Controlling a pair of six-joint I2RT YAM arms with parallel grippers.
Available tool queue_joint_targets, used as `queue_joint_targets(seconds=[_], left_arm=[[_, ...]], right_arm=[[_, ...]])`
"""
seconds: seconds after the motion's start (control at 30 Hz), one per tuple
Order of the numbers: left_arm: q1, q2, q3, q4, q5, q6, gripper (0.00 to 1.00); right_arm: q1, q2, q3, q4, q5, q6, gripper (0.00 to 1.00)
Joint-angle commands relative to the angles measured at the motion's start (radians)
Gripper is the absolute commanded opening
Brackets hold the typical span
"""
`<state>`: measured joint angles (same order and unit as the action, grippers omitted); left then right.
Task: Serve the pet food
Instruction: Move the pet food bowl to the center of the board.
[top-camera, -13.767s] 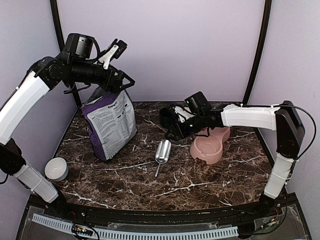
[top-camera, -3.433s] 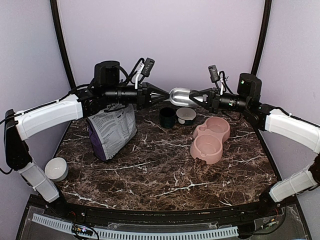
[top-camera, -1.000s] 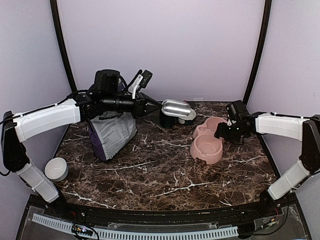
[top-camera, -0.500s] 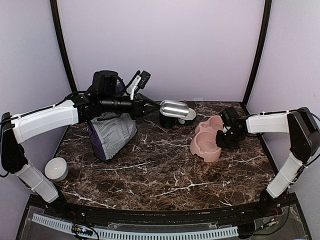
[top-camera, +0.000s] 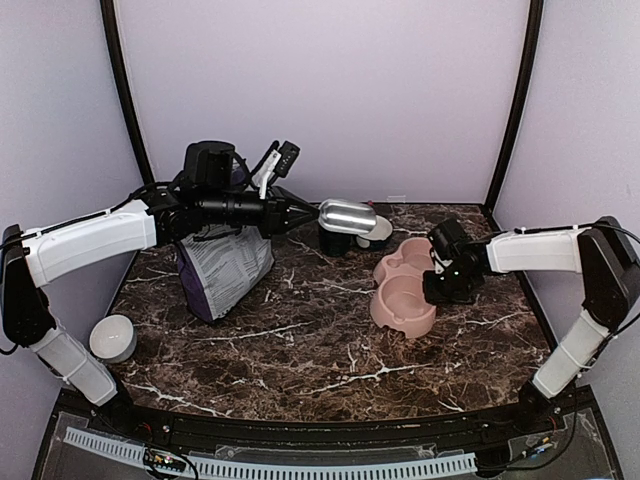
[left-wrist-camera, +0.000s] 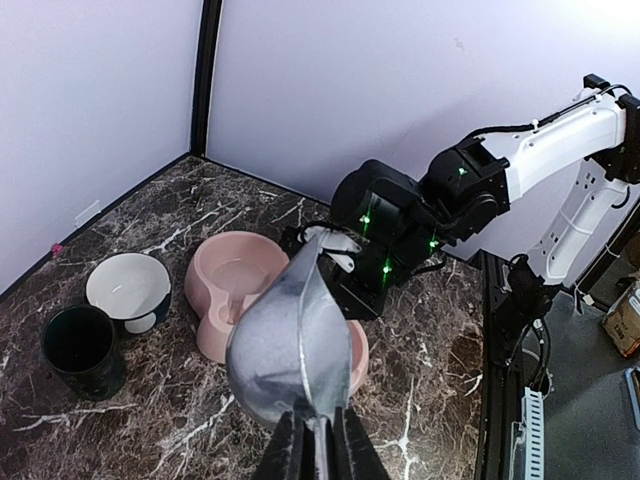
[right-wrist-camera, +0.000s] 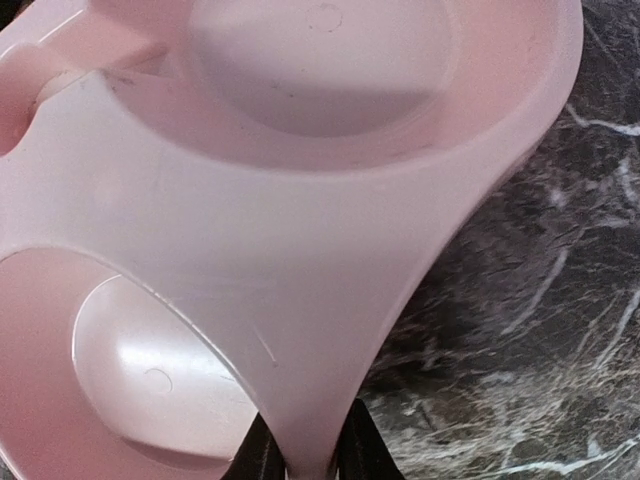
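My left gripper (top-camera: 303, 213) is shut on the handle of a metal scoop (top-camera: 347, 214), held level above the back of the table. In the left wrist view the scoop (left-wrist-camera: 293, 340) shows its outer shell above the fingers (left-wrist-camera: 352, 455), over the pink double bowl (left-wrist-camera: 228, 285). My right gripper (top-camera: 436, 281) is shut on the right rim of the pink double bowl (top-camera: 400, 290); its wrist view shows the rim (right-wrist-camera: 300, 260) pinched between the fingers (right-wrist-camera: 262, 452). Both wells look empty. The pet food is out of view.
A purple-and-grey bag (top-camera: 224, 264) leans at the back left under the left arm. A dark cup (top-camera: 333, 238) and a small white bowl (top-camera: 380, 232) stand behind the scoop. Another white bowl (top-camera: 112, 337) sits at the near left edge.
My right gripper has shut on the pink bowl's rim and dragged the bowl left and a little nearer. The left arm with the scoop has moved down and to the right.
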<state>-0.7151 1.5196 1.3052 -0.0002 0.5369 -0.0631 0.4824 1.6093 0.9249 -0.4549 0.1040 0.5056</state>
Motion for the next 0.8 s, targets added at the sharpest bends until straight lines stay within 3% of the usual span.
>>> queue_joint_targets(seconds=[0.0, 0.3, 0.77], left_arm=[[0.008, -0.055, 0.012, 0.027, 0.000, 0.008, 0.00], [0.009, -0.075, 0.017, 0.012, -0.019, 0.009, 0.00], [0.009, -0.118, 0.064, -0.072, -0.116, 0.021, 0.00]], right_arm=[[0.108, -0.008, -0.026, -0.046, -0.078, -0.022, 0.00], [0.269, 0.024, -0.009, 0.010, -0.112, -0.024, 0.00], [0.301, 0.086, 0.097, 0.015, -0.077, -0.144, 0.00]])
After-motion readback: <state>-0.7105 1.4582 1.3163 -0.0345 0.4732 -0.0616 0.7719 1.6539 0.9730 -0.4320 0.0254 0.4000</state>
